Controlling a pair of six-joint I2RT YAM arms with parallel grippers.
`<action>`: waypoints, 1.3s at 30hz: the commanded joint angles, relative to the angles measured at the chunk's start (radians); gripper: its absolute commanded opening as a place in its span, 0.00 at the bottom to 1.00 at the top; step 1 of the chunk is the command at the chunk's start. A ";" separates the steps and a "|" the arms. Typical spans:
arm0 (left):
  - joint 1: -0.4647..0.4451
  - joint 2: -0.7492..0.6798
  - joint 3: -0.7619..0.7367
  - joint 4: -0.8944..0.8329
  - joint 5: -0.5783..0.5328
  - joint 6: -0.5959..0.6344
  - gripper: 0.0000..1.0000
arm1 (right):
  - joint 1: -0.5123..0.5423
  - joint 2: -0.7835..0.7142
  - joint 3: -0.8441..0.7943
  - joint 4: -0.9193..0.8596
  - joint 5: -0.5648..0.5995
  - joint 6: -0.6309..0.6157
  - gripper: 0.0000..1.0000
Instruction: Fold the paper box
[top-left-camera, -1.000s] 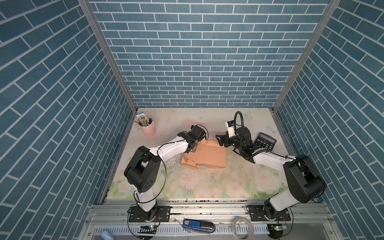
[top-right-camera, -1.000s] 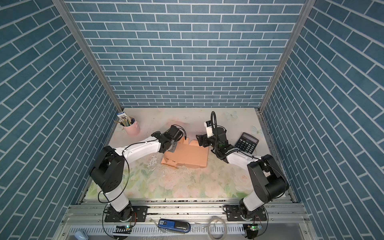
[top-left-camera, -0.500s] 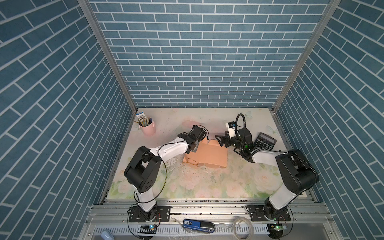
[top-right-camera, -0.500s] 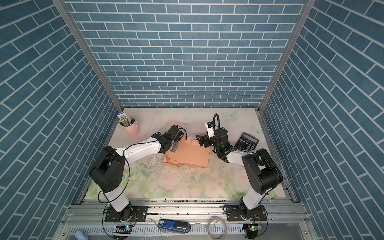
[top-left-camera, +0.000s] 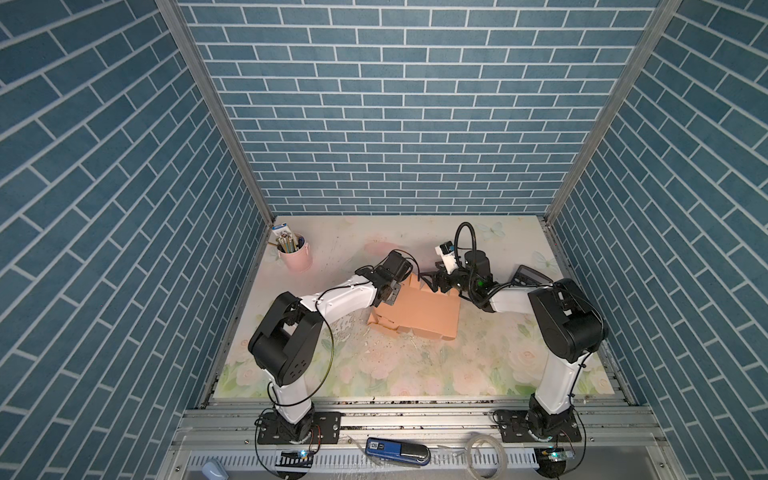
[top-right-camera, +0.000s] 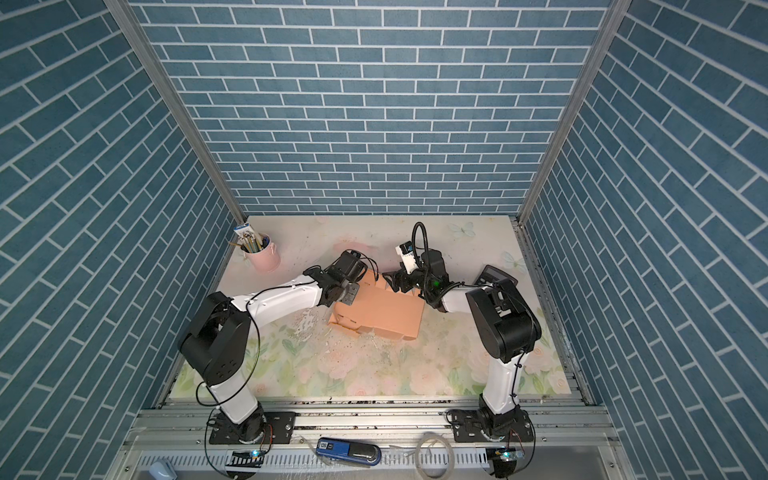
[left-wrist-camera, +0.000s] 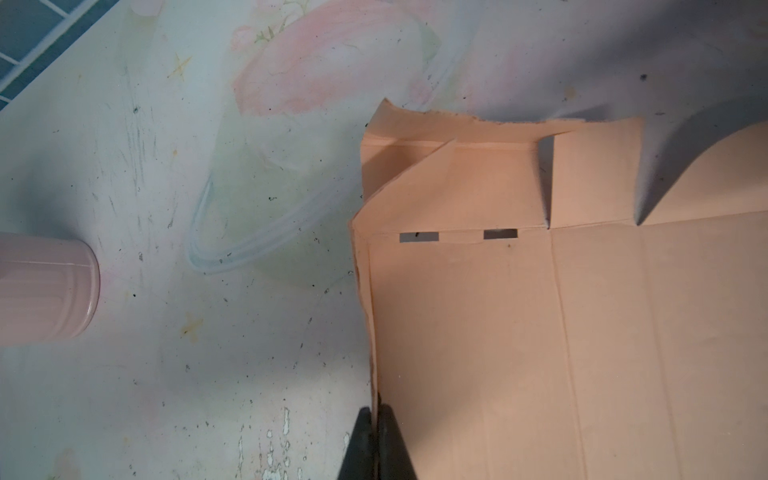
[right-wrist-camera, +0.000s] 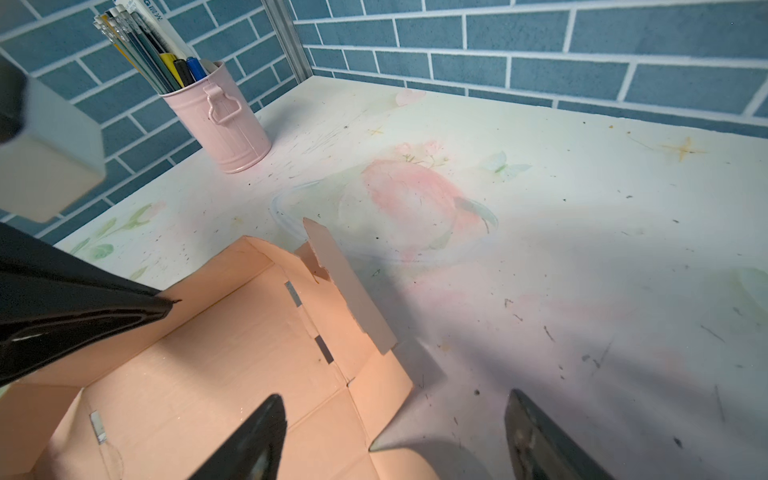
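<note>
The paper box (top-left-camera: 419, 309) lies near the middle of the floral table (top-left-camera: 374, 365), between the two arms, partly folded; its broad panel is flat on the table, a narrow side wall is turned up along its left edge, and jagged flaps rise at its far edge; two small slots show along a crease in the left wrist view (left-wrist-camera: 540, 332). The left pincer (left-wrist-camera: 377, 419) is closed tight on that upturned left edge, the cardboard nipped between its black fingertips. The right pincer (right-wrist-camera: 395, 415) stands spread wide at the middle of the box's far edge, one fingertip over the cardboard and the other over bare table; whether either touches the box I cannot tell. A pink pen cup (top-left-camera: 296, 257) stands at the far left corner; a dark calculator (top-left-camera: 530, 275) lies behind the right arm, well apart from the box.
</note>
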 joint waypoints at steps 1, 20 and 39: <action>0.001 -0.011 0.025 -0.001 0.023 0.040 0.07 | -0.003 0.039 0.081 -0.051 -0.050 -0.055 0.79; 0.001 0.060 0.139 -0.024 0.153 0.185 0.07 | 0.004 0.029 0.141 -0.282 0.054 -0.246 0.61; 0.000 0.053 0.158 -0.044 0.188 0.197 0.07 | 0.033 0.081 0.235 -0.368 0.132 -0.254 0.43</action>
